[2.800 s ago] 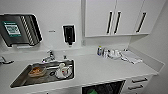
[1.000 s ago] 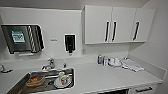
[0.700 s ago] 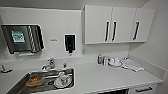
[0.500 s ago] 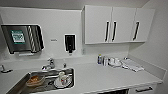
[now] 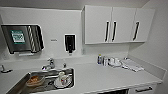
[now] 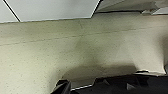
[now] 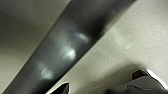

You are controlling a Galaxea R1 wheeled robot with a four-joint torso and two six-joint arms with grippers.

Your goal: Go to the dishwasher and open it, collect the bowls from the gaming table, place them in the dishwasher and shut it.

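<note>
The robot faces the white counter (image 5: 105,77) with its sink (image 5: 45,80) at the left end, and what may be the dishwasher (image 5: 117,92) shows as a dark strip under the front edge, right of centre, while I cannot tell either gripper's state

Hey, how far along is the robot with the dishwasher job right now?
Early stage. Done: it has reached a kitchen counter with a sink holding dishes, under white wall cabinets. In hand: facing the counter; the wrist views show speckled floor. Left: no opened dishwasher or collected bowls are visible, so opening, collecting, loading and closing all appear to remain.
</note>
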